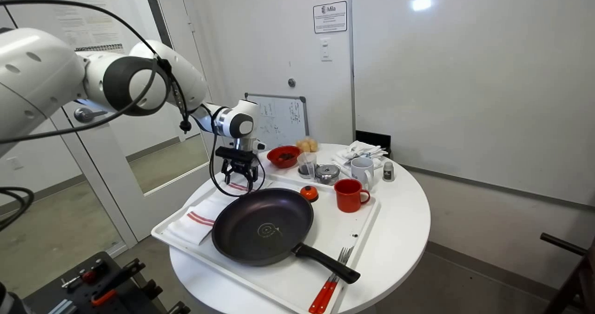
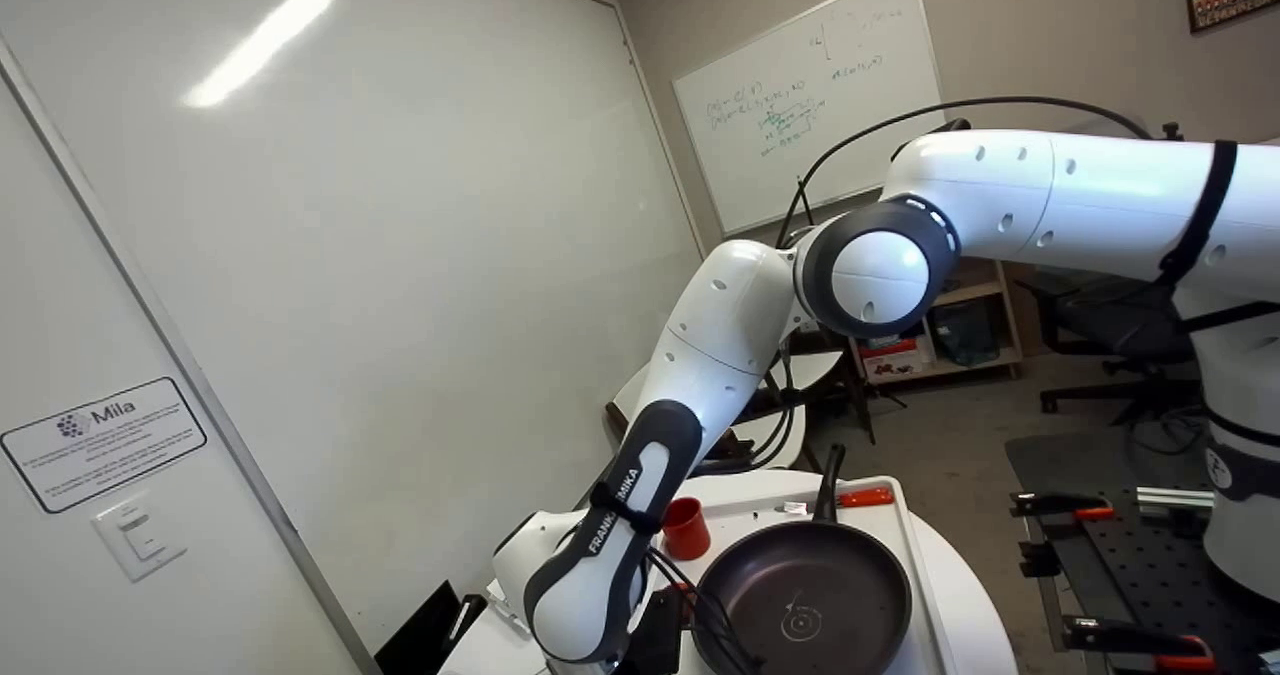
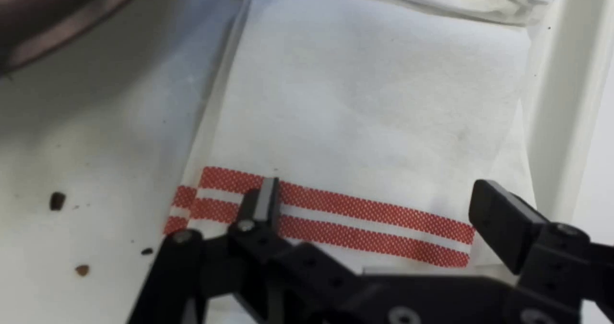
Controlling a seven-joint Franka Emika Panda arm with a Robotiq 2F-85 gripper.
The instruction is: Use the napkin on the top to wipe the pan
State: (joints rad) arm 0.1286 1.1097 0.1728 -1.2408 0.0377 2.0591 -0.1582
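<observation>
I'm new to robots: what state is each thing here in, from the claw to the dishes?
Gripper: open, holding nothing
Striped napkin beneath it: lying flat, not gripped
Pan: right side up, no food inside
Red mug: upright, contents hidden
Pale mug: upright
Red bowl: upright, holding dark pieces
Red-handled cutlery: lying partly under the pan's handle

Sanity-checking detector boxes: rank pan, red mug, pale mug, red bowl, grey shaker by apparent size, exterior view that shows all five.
1. Pan
2. Red mug
3. Pale mug, red bowl: too alike to rank
4. Grey shaker
</observation>
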